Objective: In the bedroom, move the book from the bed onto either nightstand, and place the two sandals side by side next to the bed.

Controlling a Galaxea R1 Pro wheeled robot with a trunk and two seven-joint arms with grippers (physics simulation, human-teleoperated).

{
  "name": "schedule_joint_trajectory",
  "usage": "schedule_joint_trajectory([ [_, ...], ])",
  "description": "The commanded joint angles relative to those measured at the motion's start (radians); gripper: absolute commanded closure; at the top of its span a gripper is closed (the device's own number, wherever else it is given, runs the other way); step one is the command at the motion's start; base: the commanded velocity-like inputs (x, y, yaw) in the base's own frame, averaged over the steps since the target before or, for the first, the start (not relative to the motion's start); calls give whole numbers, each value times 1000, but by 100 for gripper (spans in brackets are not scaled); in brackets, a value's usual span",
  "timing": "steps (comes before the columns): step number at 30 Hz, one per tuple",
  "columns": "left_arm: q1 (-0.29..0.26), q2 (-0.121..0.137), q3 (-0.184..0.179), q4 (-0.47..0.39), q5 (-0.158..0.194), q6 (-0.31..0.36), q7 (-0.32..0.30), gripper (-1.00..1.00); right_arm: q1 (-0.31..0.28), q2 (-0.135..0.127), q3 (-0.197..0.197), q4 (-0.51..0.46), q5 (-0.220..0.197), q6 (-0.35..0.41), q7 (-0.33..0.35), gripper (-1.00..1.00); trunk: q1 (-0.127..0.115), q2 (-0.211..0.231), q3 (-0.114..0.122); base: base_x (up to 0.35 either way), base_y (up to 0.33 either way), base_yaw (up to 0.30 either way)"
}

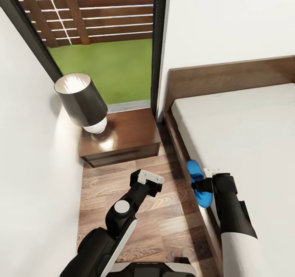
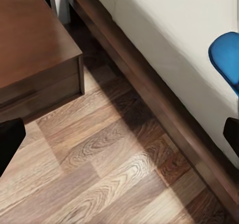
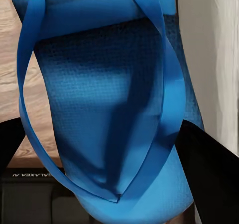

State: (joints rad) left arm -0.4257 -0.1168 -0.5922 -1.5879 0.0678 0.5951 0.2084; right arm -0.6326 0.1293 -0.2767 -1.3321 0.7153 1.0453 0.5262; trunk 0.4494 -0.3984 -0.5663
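Note:
My right gripper (image 1: 201,185) is shut on a bright blue sandal (image 1: 193,170), holding it over the bed's dark wooden side rail (image 1: 176,141). In the right wrist view the sandal (image 3: 109,109) hangs close up with its straps showing, a black finger (image 3: 209,174) on each side. The sandal's end (image 2: 226,57) also appears in the left wrist view against the mattress. My left gripper (image 1: 148,182) hovers open over the wooden floor between nightstand and bed, holding nothing. The nightstand (image 1: 127,139) carries a black-shaded lamp (image 1: 80,98). The book is out of view.
A white wall (image 1: 32,166) closes the narrow floor strip (image 1: 164,223) on the left. Behind the nightstand a dark-framed glass door (image 1: 157,47) looks onto green grass and a wooden fence. The headboard (image 1: 229,78) stands against the far wall.

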Motion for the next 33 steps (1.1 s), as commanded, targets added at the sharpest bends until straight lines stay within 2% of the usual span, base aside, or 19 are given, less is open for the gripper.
schedule_joint_trajectory([
  [1,-1,0,-1,-1,7,5,8,-100,-1,1,-2,-1,10,2,11,100,1,-2,0,0,0,-130],
  [18,-1,0,5,-2,13,16,-1,-100,-1,-1,-11,-15,10,2,19,100,1,-2,26,0,0,-129],
  [20,-1,0,7,-1,17,20,-4,-100,0,-14,-13,-47,13,2,79,100,1,-2,29,0,0,-129],
  [23,-1,0,14,-1,19,31,-6,-100,4,-55,-15,-80,17,2,179,100,1,-2,33,0,0,-129],
  [26,-1,0,22,-1,22,48,-7,-100,7,-77,-15,-89,19,2,216,100,1,-2,38,0,0,-128],
  [29,-1,0,29,-1,25,61,-8,-100,7,-84,-16,-93,19,2,228,100,1,-2,42,0,0,-127],
  [32,-1,0,49,-1,61,75,-9,-100,9,-90,-16,-95,19,2,235,100,1,-2,47,0,0,-123],
  [33,-1,0,61,-1,96,91,-9,-100,9,-91,-17,-95,19,2,237,100,1,-2,48,0,0,-118],
])
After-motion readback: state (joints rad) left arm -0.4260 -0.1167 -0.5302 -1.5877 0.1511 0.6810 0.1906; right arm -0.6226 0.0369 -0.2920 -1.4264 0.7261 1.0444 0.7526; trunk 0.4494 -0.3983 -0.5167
